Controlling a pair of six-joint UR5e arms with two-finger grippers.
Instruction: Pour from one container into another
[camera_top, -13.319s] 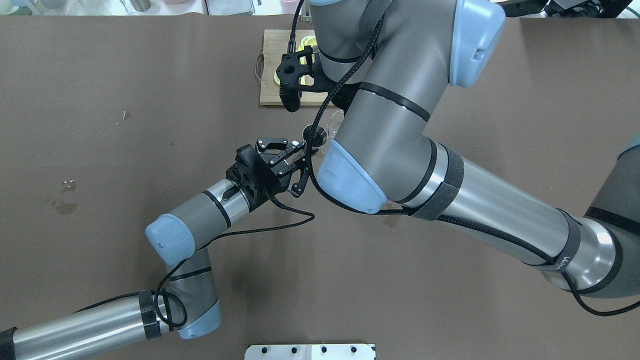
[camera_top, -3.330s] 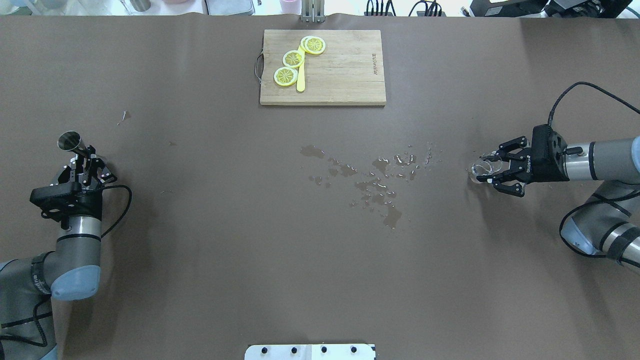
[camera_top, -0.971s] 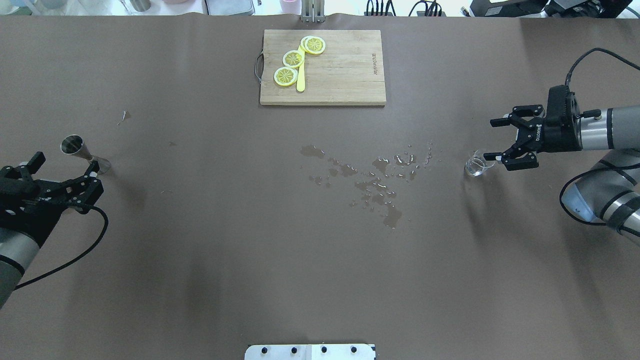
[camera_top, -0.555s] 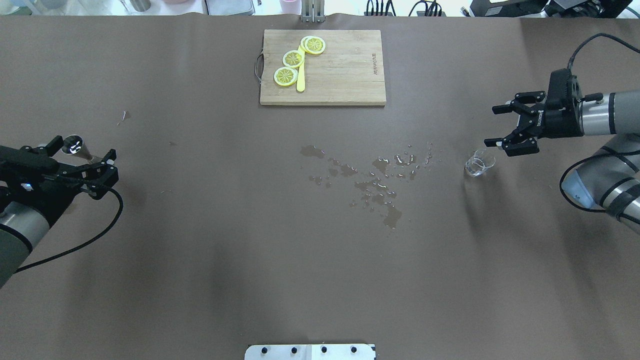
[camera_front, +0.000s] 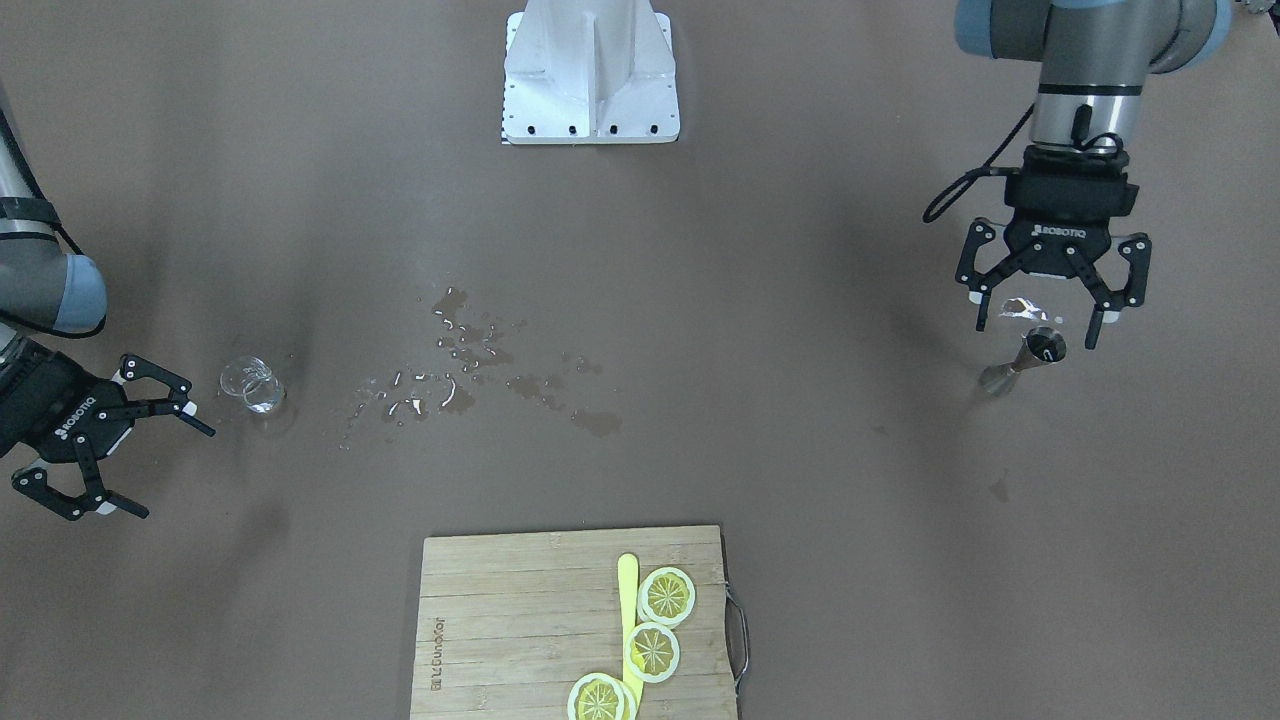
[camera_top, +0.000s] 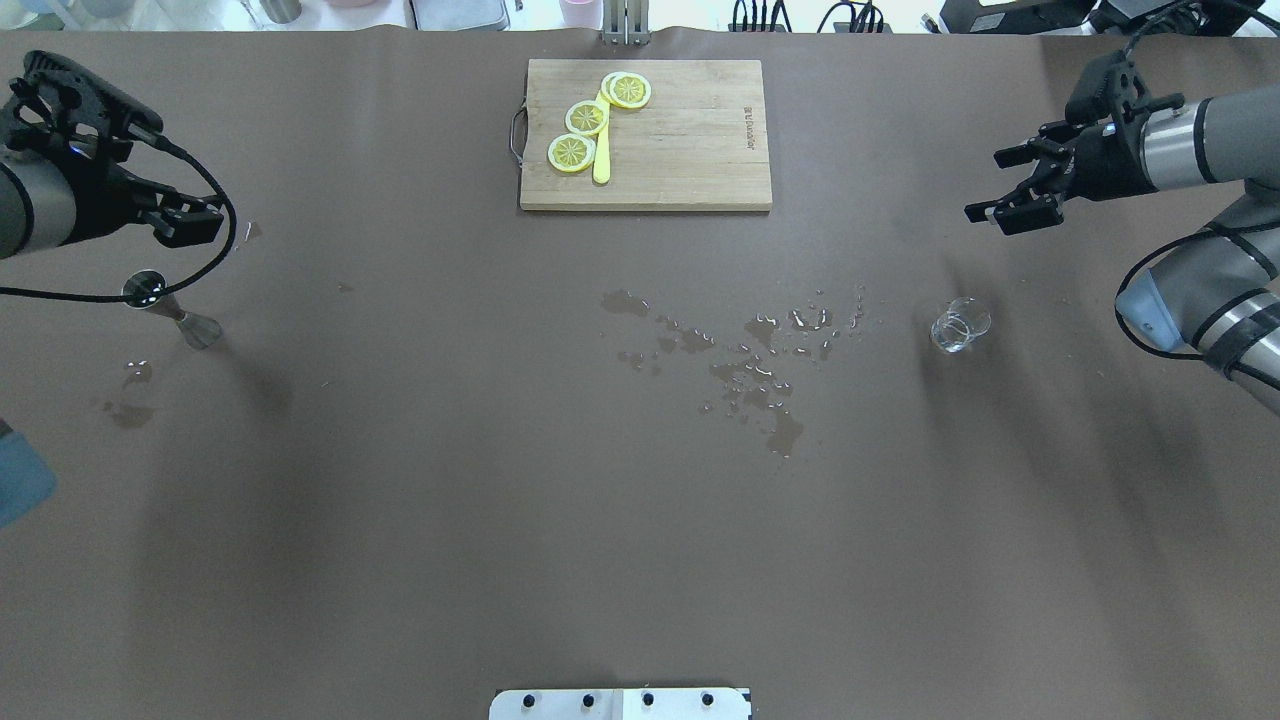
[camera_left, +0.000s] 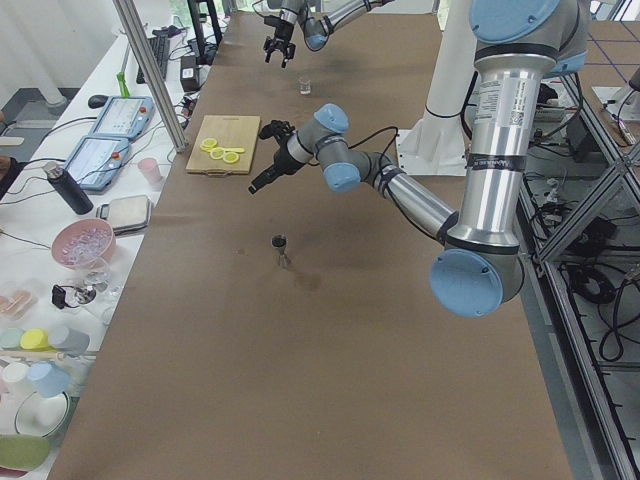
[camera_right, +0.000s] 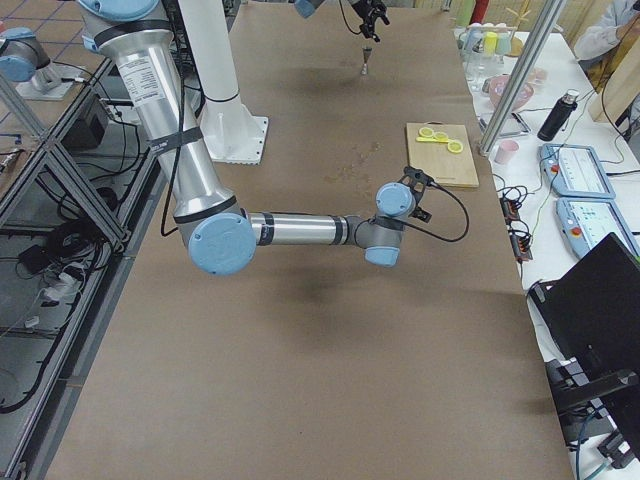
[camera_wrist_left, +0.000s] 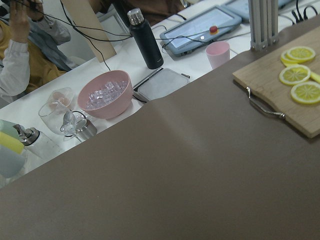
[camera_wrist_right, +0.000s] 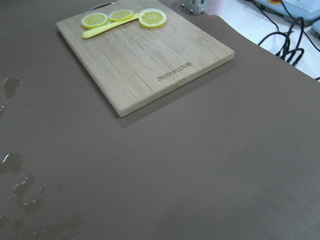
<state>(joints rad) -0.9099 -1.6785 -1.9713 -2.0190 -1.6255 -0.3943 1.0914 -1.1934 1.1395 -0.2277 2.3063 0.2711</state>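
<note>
Step in hand: judged from how things lie, the pour looks done and both arms are clearing away; the work now is a clean retreat.
Left hand: the left hand (camera_front: 1047, 298) hangs above the tabletop (camera_top: 500, 520) with fingers spread, gripping nothing, high up and to the far side of the metal jigger.
Small steel hourglass jigger (camera_top: 165, 306): stands upright near the robot's left end of the tabletop, free of the hand.
Right hand: the right hand (camera_top: 1018, 187) is open and empty, raised clear of the glass.
Small clear glass cup (camera_top: 959, 324): upright near the right end, apart from the fingers.
Spilled liquid (camera_top: 745, 360): a scatter of wet patches mid-tabletop, between the two vessels.
Doing it well: lift each hand straight up before swinging sideways, so no finger or cable clips a light vessel.
Wooden cutting board (camera_top: 690, 140): at the far edge, bearing yellow lemon slices (camera_top: 586, 117); not involved.
</note>
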